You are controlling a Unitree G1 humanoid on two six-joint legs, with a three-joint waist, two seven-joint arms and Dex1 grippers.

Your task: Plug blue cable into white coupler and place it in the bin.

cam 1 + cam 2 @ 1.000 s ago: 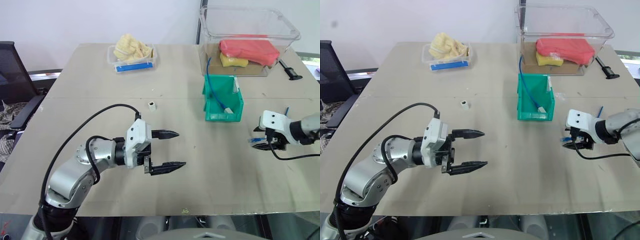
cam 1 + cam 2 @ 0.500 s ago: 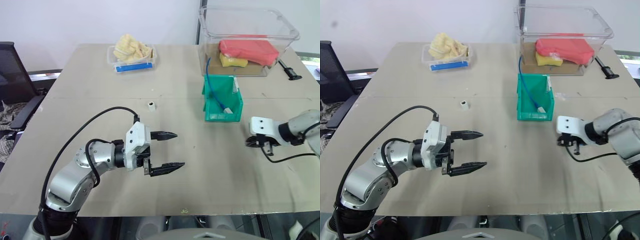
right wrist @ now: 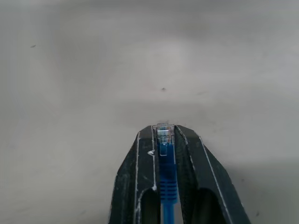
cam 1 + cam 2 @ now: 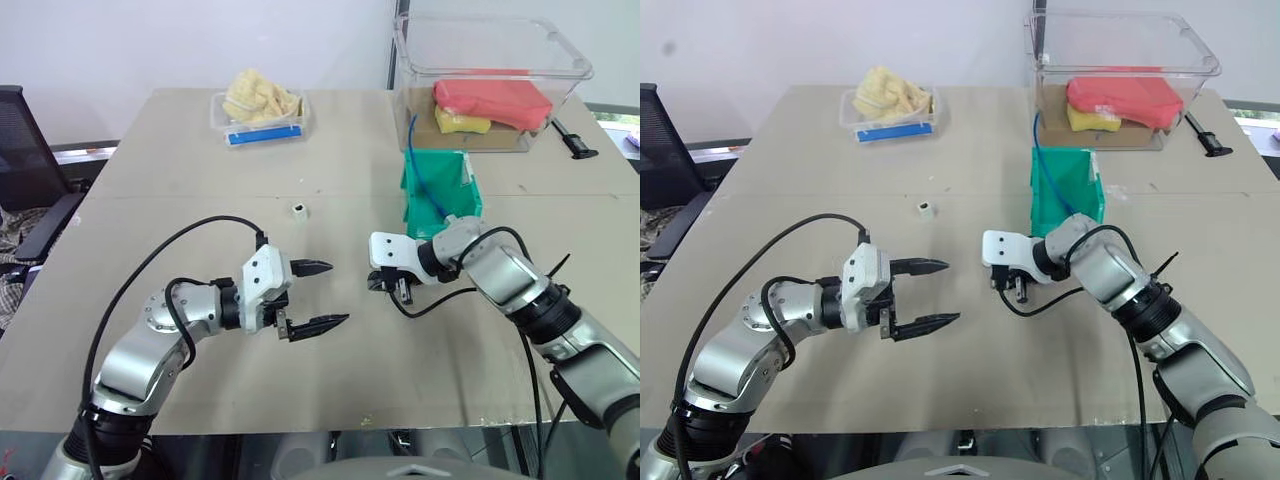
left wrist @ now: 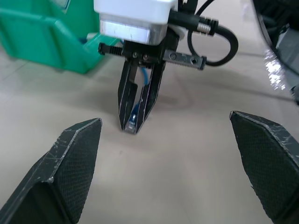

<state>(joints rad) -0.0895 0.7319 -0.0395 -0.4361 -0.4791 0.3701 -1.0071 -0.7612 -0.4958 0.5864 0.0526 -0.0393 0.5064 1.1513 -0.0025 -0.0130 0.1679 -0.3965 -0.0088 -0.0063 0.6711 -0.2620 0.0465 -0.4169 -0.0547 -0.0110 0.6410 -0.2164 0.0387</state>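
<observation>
Over the beige desk [image 4: 150,150], the right claw [image 5: 135,122] had swung in from the far right toward the middle, clenched on the blue cable [image 3: 167,173], plug forward; the left claw [image 4: 322,295] waited released, the white coupler [image 4: 299,209] untouched beyond it, unplugged

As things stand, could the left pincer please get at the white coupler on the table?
Probably yes: the left pincer is open and holds nothing, and the white coupler lies beyond it across bare table, with nothing between them.
</observation>
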